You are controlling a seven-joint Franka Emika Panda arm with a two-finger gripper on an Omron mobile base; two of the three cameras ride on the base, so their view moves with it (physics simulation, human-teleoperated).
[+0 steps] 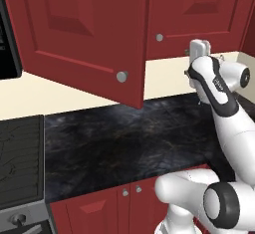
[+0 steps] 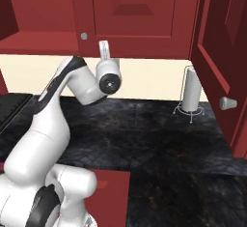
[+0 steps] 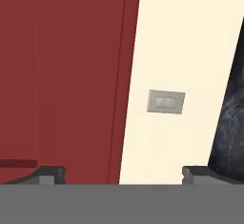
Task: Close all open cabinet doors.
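In the left base view, two cabinet doors fill the top of the frame. The left door (image 1: pixel 79 34), upper left, swings out over the counter (image 1: pixel 124 143), with one silver knob (image 1: pixel 122 76) near its lower right corner. The middle door (image 1: pixel 199 14), upper right, sits flat and shut, its one knob (image 1: pixel 159 37) at lower left.

In the right base view, a third door, the right door (image 2: pixel 224 62), stands open along the right edge, its knob (image 2: pixel 227 103) at mid right. One paper-towel holder (image 2: pixel 191 94) stands on the counter just left of it, against the cream wall (image 2: pixel 144 78).

The arm (image 1: pixel 219 91) reaches up at the right of the left base view, the hand just below the shut door's bottom edge. In the hand view, the gripper (image 3: pixel 124 174) spreads wide, with two fingertips (image 3: pixel 50 174) far apart at the bottom and nothing between them. Beyond them are a red door face on the left, the cream wall in the middle with one outlet plate (image 3: pixel 166 102), and dark counter at the right edge.

One stove (image 1: pixel 20 163) sits at lower left of the left base view, one black microwave (image 1: pixel 7 34) at its left edge, and two small knobs (image 1: pixel 132 191) show on the lower fronts.
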